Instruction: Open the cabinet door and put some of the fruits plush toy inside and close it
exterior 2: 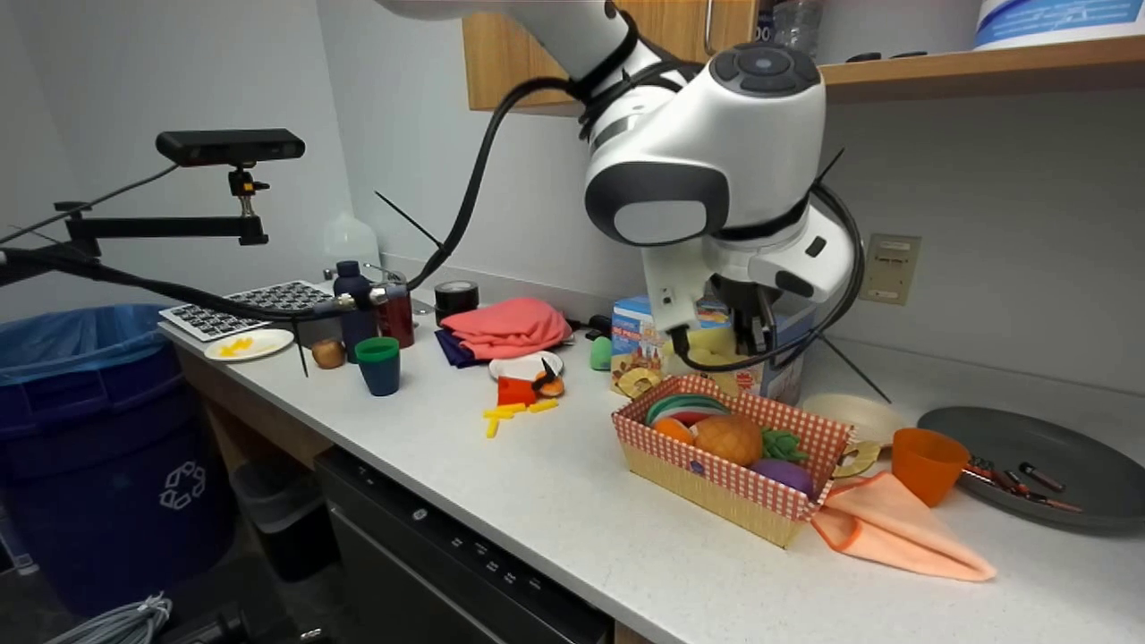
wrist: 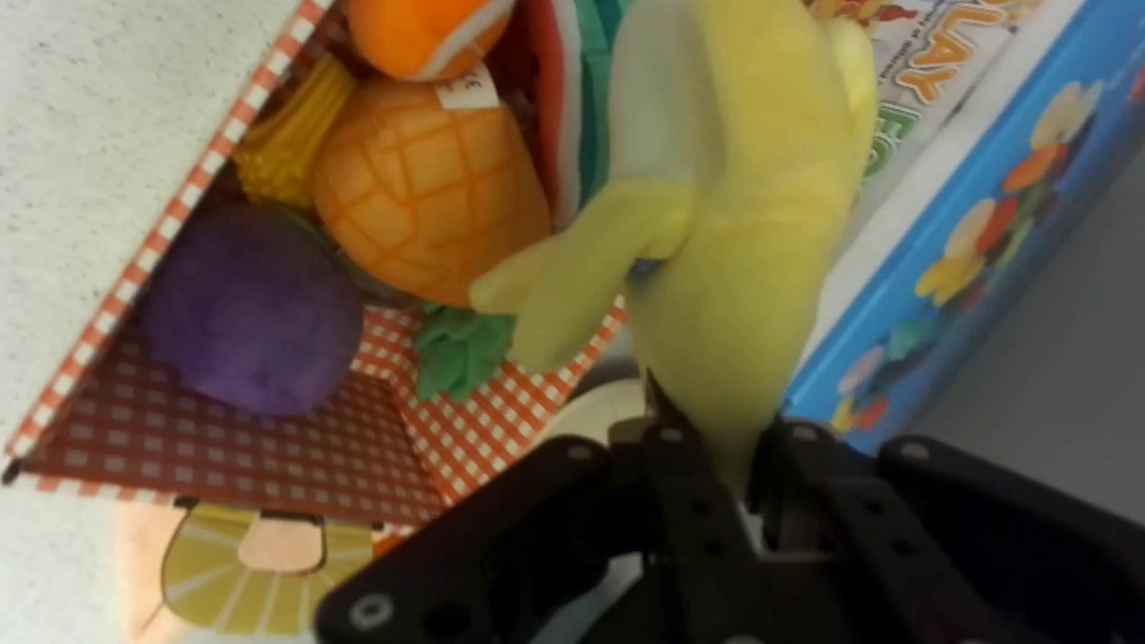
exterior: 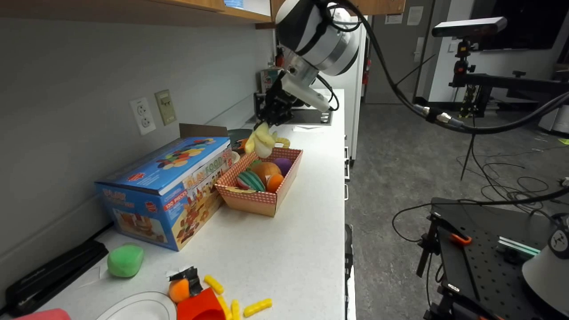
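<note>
Above the wall-side edge of a red-and-white checkered basket [exterior: 249, 205], my dark gripper [wrist: 729, 447] angles downward, its jaws pinching the narrow end of a banana plush toy [wrist: 760, 224]. The banana hangs from my grip, yellow peel flaps spread around a white middle; whether its lower end touches the rim is unclear.

My white arm [exterior 2: 707, 134] enters from the top in both exterior views and bends at a bulky wrist joint [exterior: 318, 44]. Below that joint it slants down, with the gripper lowest. In the wrist view, my gripper reaches up from the bottom edge.

Within the basket lie more fruit plush toys: a tan-orange pineapple [wrist: 429, 179] with green leaves beside it, a round purple toy [wrist: 255, 313], a striped watermelon piece [exterior: 251, 181] and a round orange toy [exterior: 274, 182]. Just beside the basket, on the wall side, stands a blue play-food box [exterior: 151, 186] on the white counter [exterior: 302, 249]. Higher up, behind my arm, a wooden cabinet door [exterior 2: 684, 27] shows only its lower part.
</note>
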Action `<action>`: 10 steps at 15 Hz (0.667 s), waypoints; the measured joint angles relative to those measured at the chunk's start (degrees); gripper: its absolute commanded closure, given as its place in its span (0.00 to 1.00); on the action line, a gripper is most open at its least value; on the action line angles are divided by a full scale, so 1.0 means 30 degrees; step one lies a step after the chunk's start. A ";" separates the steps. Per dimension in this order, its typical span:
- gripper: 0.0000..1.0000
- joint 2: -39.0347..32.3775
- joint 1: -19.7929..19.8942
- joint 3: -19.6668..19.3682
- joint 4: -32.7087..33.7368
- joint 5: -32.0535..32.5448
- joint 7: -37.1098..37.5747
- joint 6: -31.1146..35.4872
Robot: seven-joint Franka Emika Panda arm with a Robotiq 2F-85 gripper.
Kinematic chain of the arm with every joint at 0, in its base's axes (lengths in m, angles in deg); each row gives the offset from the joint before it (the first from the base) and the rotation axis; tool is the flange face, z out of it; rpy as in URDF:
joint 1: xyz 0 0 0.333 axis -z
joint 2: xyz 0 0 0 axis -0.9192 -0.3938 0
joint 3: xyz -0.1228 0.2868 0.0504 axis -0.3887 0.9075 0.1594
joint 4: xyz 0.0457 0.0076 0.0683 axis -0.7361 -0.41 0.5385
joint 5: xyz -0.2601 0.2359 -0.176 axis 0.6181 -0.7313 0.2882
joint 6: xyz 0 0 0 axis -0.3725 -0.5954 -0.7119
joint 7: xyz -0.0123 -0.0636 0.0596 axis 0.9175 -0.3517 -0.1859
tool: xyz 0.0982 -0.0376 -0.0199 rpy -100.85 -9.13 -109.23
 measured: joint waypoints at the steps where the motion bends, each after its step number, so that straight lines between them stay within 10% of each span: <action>1: 0.98 0.0607 0.0008 -0.0028 -0.0129 0.0000 -0.0009 0.0136; 10: 0.97 0.3863 -0.0007 0.0356 -0.0484 -0.4120 -0.4674 0.5330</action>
